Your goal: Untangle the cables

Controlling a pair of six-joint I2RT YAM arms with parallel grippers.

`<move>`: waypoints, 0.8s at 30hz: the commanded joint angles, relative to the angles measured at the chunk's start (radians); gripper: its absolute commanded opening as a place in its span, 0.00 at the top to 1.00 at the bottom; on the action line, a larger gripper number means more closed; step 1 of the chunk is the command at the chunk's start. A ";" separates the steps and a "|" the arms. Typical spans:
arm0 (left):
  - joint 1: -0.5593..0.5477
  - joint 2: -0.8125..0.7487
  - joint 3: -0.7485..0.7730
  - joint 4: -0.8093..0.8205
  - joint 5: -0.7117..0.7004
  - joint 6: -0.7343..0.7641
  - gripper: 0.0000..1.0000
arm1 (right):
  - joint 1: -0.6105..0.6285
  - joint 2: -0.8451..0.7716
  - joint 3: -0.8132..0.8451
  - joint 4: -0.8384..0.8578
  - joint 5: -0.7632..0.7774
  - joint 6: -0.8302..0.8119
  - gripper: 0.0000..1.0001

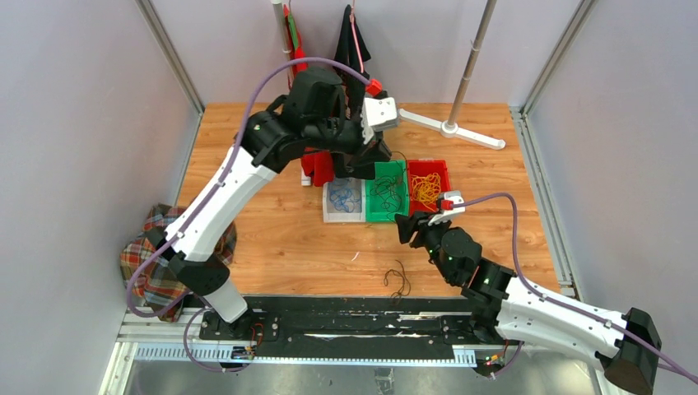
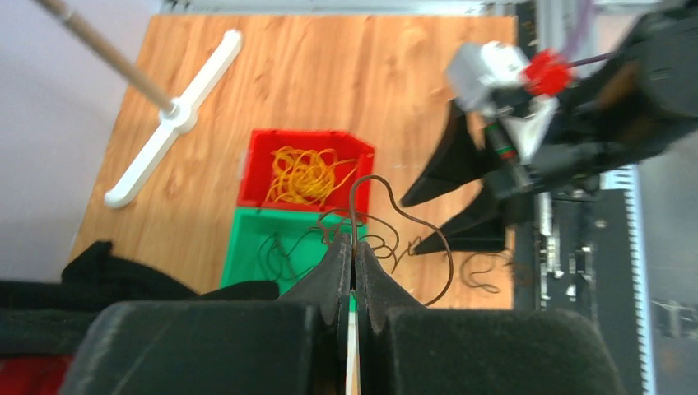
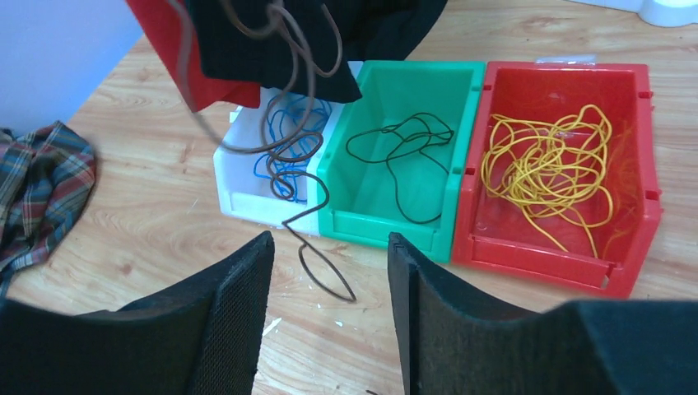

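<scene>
Brown cable (image 2: 353,216) hung from the left pincer (image 2: 354,251), pinched tight, near the green box (image 2: 245,247). The right pincer (image 3: 329,244) was wide open, empty.

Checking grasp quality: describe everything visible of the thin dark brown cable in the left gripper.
The thin dark brown cable is a single smooth wire, pinched between the shut fingers of the left gripper and held up above the white plastic bin and green plastic bin. It hangs in loose, irregular loops, with a kinked tail trailing down before the white bin. Nothing else visibly touches it; whether its tip reaches the wooden table is unclear.
</scene>
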 commanded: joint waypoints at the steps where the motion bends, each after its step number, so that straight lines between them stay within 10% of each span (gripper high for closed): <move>1: 0.007 0.002 -0.094 0.230 -0.209 -0.016 1.00 | -0.028 -0.024 0.034 -0.068 0.063 0.020 0.43; 24: 0.047 0.182 -0.379 0.471 -0.385 0.089 1.00 | -0.040 -0.248 -0.049 -0.306 0.154 0.098 0.40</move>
